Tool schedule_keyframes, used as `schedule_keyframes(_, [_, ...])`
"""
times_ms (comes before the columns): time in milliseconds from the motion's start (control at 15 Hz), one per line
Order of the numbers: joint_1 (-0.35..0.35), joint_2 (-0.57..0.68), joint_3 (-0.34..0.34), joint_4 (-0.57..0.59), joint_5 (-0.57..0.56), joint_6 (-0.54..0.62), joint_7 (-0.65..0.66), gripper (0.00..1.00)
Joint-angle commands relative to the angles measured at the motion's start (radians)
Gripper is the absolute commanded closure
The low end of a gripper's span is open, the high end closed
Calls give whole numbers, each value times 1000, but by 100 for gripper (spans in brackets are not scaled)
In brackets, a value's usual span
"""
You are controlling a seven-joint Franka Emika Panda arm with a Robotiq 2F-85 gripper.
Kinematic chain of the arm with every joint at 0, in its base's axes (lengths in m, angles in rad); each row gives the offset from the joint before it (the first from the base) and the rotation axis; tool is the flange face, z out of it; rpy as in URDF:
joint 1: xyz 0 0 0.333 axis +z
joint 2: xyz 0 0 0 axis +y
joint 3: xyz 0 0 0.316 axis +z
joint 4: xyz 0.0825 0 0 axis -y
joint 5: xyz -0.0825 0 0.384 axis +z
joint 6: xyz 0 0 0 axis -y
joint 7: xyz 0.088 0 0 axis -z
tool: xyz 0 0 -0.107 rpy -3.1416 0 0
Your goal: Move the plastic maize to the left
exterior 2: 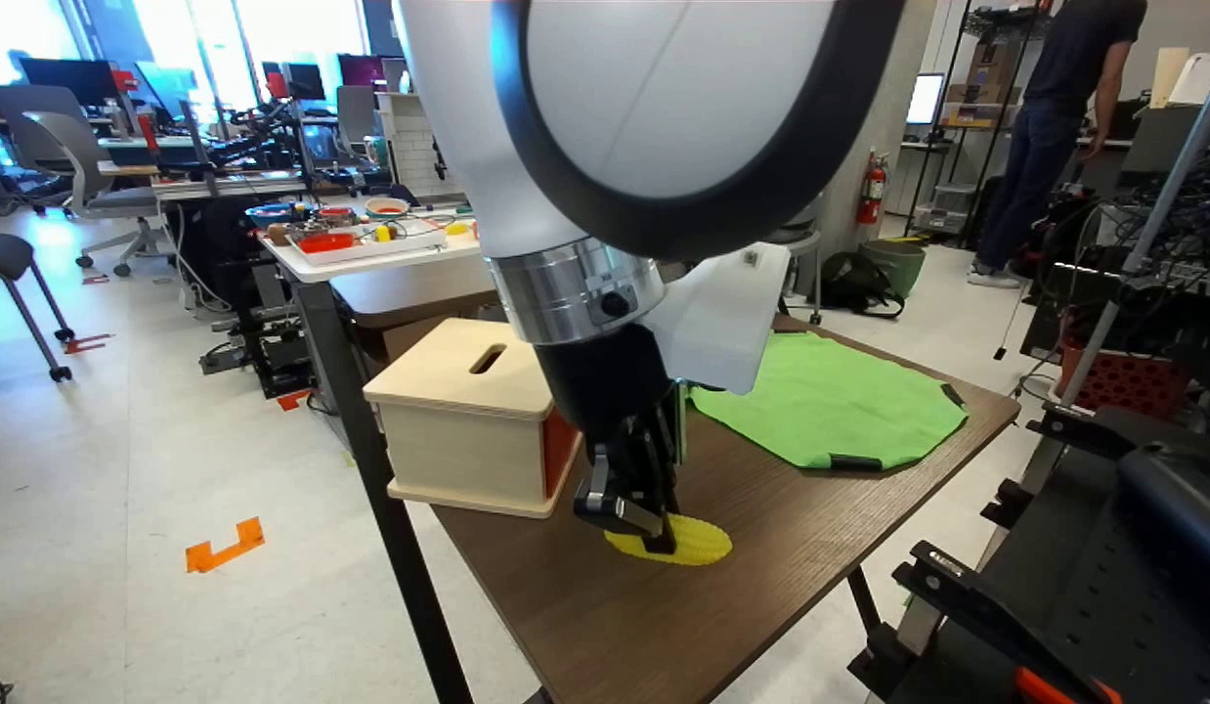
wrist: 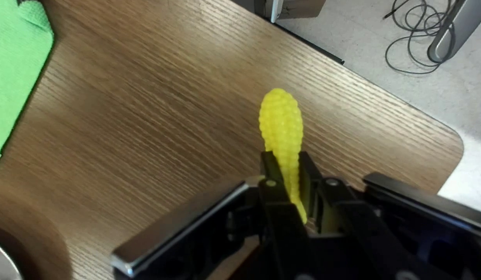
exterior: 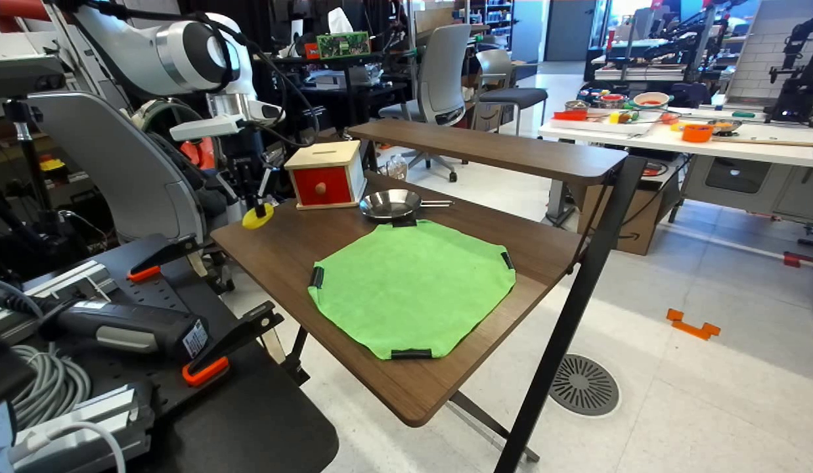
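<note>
Yellow maize [wrist: 281, 120] in gripper [wrist: 287, 157], box [exterior: 324, 179] only in both exterior views

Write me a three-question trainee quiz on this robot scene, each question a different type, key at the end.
1. True or false: the hand grips the toy corn cob.
2. What colour is the knobbed front of the wooden box?
A) blue
B) red
C) green
3. Fill the gap: on the table, a metal ____ stands beside the wooden box.

Key: 1. True, as the wrist view shows. 2. B. 3. Frying pan.
</note>
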Motion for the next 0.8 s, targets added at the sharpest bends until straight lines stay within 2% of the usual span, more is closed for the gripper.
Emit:
schedule_keyframes(0, [17, 48, 6, 72, -25, -48, -11, 96])
schedule_keyframes(333, [37, 81, 9, 117, -27, -76, -22, 96])
schedule_keyframes(400, [42, 87, 7, 124, -30, -79, -20, 92])
schedule_keyframes(467, [45, 91, 5, 129, -31, -81, -18, 59])
schedule_keyframes(533, [48, 97, 4, 137, -31, -89, -18, 57])
schedule_keyframes(733, [49, 105, 4, 150, -32, -104, -20, 36])
